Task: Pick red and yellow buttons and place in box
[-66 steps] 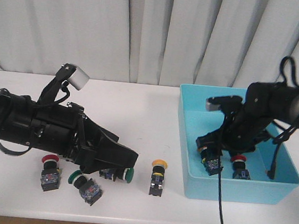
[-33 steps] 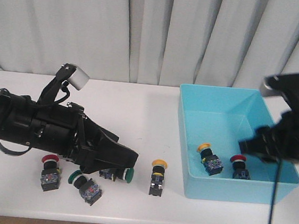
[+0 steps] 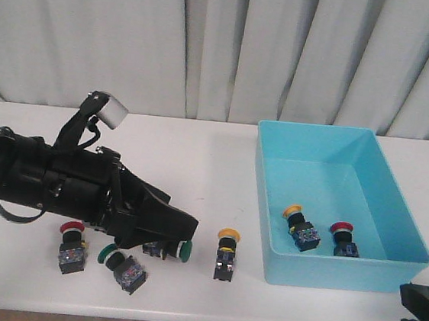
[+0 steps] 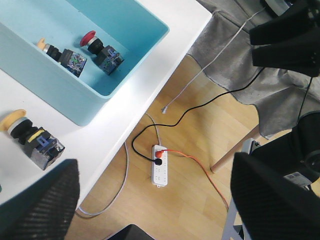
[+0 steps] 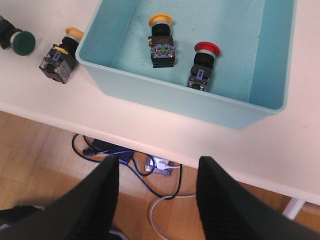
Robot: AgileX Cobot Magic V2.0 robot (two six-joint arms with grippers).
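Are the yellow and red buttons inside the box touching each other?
Apart. The right wrist view shows the yellow button and red button in the box with bare blue floor between them; the front view agrees.

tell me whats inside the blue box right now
Two switches lie on the floor of the box: a yellow button and a red button, side by side near its front wall. Nothing else shows inside, and nothing covers the box.
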